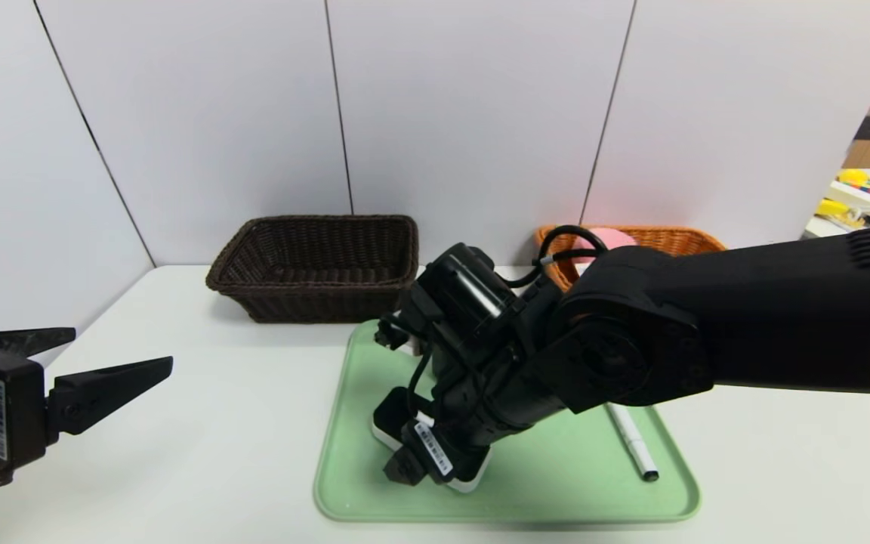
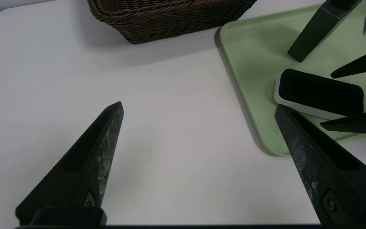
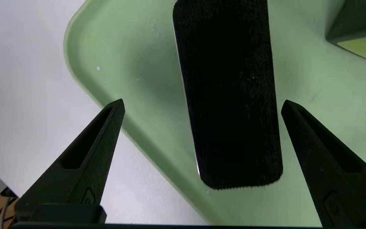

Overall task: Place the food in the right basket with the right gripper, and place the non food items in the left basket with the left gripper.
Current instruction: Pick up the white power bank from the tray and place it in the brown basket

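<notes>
A: Where is the right hand (image 3: 202, 105) held?
B: Spread wide over the eraser (image 3: 230, 95) near the tray's (image 1: 556, 483) left edge.
A: And the left hand (image 2: 199, 108)?
B: Spread, at the counter's (image 1: 216, 423) left edge. The peach (image 1: 610, 238) is seen in the right basket (image 1: 677, 240).

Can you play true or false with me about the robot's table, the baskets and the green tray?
1. The right gripper hangs open over the black-topped eraser. True.
2. The pink peach lies on the green tray. False: it sits in the orange-tan basket.
3. The white marker pen lies on the tray. True.
4. The dark brown basket stands on the tray. False: it stands on the white table, behind the tray.
5. The left gripper holds the eraser. False: it is open over bare table, holding nothing.
</notes>
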